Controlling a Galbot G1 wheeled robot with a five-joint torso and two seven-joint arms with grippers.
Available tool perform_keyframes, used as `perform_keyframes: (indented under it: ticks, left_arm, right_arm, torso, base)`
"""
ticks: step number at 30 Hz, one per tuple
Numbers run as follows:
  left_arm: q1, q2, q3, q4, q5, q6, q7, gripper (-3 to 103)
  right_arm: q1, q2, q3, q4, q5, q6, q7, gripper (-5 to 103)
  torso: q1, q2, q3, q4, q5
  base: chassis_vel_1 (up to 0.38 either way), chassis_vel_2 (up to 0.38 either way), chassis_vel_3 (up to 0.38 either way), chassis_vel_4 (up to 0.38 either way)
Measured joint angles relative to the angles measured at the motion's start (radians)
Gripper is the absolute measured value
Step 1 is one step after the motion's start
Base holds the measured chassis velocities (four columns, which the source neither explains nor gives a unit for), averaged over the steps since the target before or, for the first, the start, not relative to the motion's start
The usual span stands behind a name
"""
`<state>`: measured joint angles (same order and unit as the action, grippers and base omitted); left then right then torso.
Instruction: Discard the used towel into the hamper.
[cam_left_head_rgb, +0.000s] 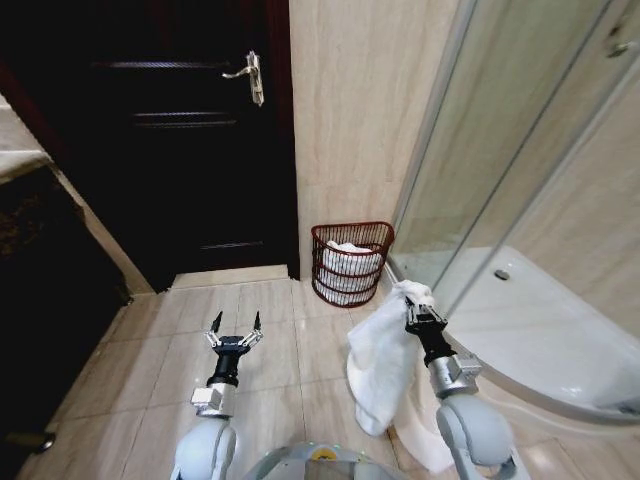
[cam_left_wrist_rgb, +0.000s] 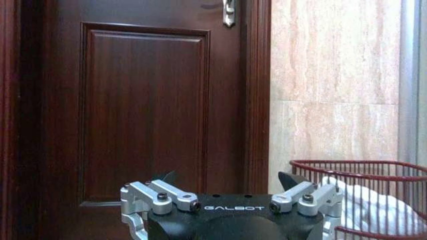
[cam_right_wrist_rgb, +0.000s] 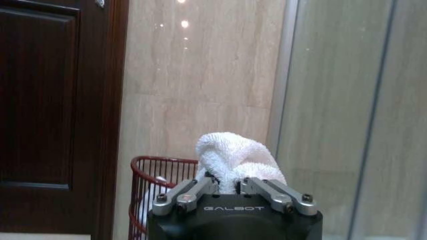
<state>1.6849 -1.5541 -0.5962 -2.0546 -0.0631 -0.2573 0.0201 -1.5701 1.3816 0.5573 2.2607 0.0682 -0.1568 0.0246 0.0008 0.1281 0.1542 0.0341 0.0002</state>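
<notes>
The right gripper (cam_left_head_rgb: 421, 316) pinches the white towel (cam_left_head_rgb: 382, 368), which hangs above the tiled floor (cam_left_head_rgb: 280, 350). The left gripper (cam_left_head_rgb: 234, 327) hovers with fingers spread wide, holding nothing. Farther off, the hamper (cam_left_head_rgb: 351, 262) stands against the wall (cam_left_head_rgb: 350, 120), white cloth inside.

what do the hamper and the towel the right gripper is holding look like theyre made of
The hamper looks like thin wire in a glossy dark red coat, probably metal: slim upright bars and horizontal rings with open gaps, white cloth showing through. The towel, pinched in the right gripper, looks like white terry cotton: nubby looped surface, soft folds, hanging limp. The left gripper is open and idle over the floor.
</notes>
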Motion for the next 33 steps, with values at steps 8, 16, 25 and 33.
perform_keyframes:
  ticks: [8,16,25,33]
  left_arm:
    - [0.001,0.001,-0.002,0.003,-0.001,0.000,0.000,100]
    - [0.005,-0.003,-0.003,0.009,-0.002,-0.002,0.000,100]
    - [0.015,-0.006,-0.021,0.010,-0.001,-0.002,-0.015,100]
    - [0.041,-0.035,-0.030,0.020,0.043,-0.038,-0.047,100]
  right_arm:
    - [0.011,0.002,-0.005,-0.002,-0.001,-0.002,0.002,13]
    - [0.024,0.000,0.001,0.008,0.004,-0.006,0.014,13]
    - [0.102,-0.044,0.000,0.015,0.052,-0.017,0.027,13]
    - [0.384,-0.136,-0.020,0.025,0.244,-0.095,0.072,13]
  torso:
    - [0.000,0.000,0.000,0.0001,-0.0002]
    - [0.000,0.000,0.000,0.0000,-0.0001]
    - [0.000,0.000,0.000,-0.0003,0.0001]
    - [0.000,0.000,0.000,0.0002,0.0000]
  base:
    - [-0.095,0.169,0.095,-0.170]
    - [-0.067,0.065,0.077,-0.067]
    - [0.000,0.000,0.000,0.000]
    - [0.000,0.000,0.000,0.000]
